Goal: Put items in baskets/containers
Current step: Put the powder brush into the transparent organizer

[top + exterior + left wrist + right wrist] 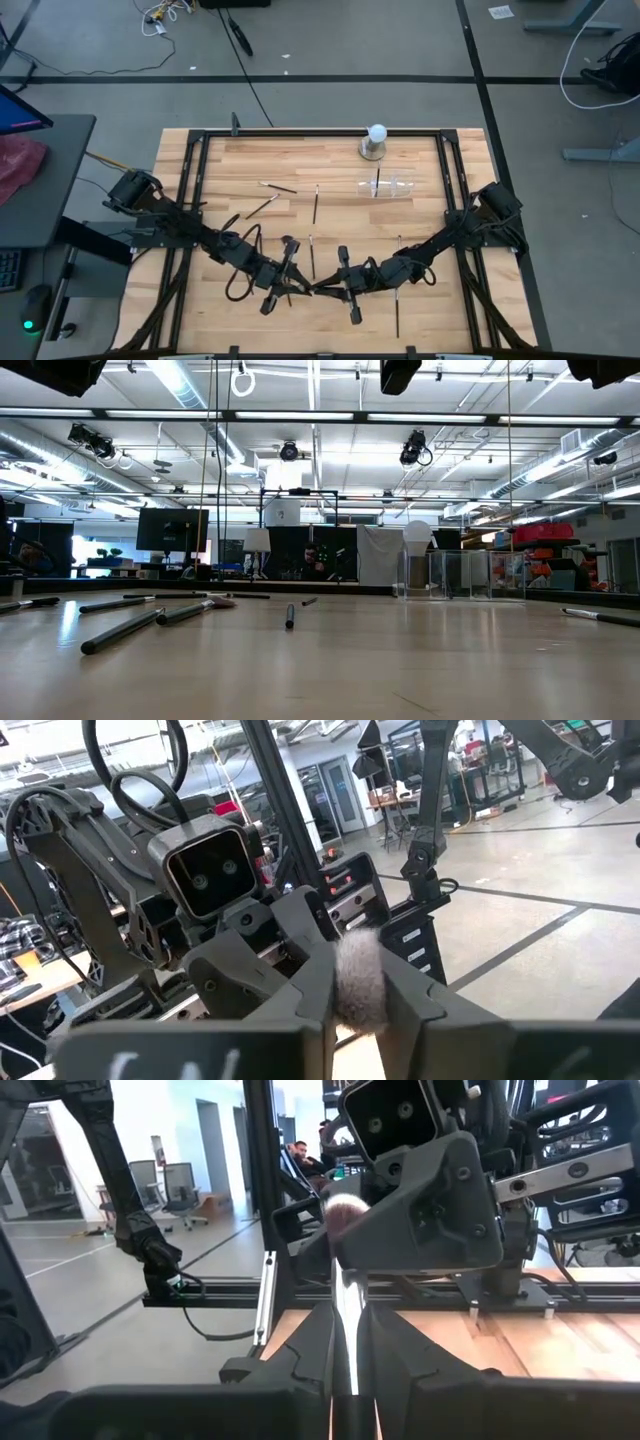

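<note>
In the high view my two grippers face each other tip to tip over the table's near middle, the left gripper (300, 286) and the right gripper (338, 284), with one makeup brush spanning between them. Its fluffy pale bristle tip (358, 980) sits between my left fingers, and its silver handle (346, 1315) lies between my right fingers. Both grippers are shut on it. The clear tray (386, 186) lies near the far edge with one brush (378, 184) inside. Several more brushes (315, 203) lie flat on the wood. Neither gripper's fingertips appear in the low view. My left gripper pinches the brush's bristle tip (360, 992) between its two fingers, coming level from the table's left, along the brush. My right gripper pinches the same brush's silver handle (346, 1330) between its two fingers, level from the table's right and along it; the bristle end (345, 1210) points at the left gripper.
A white ball on a grey round base (376, 138) stands at the far edge beside the tray. Loose brushes lie left of centre (277, 187), (262, 207), behind the grippers (310, 255) and at the near right (397, 315). A black frame (300, 131) borders the table.
</note>
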Controlling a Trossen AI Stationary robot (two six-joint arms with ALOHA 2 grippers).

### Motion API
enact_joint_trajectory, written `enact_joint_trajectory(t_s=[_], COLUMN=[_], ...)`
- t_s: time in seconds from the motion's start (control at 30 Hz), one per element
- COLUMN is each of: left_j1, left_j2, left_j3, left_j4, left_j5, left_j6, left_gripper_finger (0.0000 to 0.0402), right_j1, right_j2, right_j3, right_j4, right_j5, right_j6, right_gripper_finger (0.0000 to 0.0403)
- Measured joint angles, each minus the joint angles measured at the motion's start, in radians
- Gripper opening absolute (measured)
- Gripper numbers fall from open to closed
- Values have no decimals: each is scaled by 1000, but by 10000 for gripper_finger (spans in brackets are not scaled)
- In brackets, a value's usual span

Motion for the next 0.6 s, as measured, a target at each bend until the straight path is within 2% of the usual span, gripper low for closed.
enact_joint_trajectory(t_s=[0.17,0.3,0.37,0.47,0.6], left_j1=[0,0,0,2,18], left_j2=[0,0,0,0,0], left_j3=[0,0,0,0,0], left_j4=[-14,-49,-72,-116,-195], left_j5=[1,0,-7,-49,-111], left_j6=[0,-18,-43,-87,-171], left_gripper_finger=[13,13,16,16,13], right_j1=[0,0,1,1,0], right_j2=[0,-1,-2,-28,-96], right_j3=[0,2,3,3,2], right_j4=[-16,-70,-114,-254,-533], right_j5=[-2,4,46,95,121], right_j6=[12,52,93,154,247], right_gripper_finger=[43,57,72,106,164])
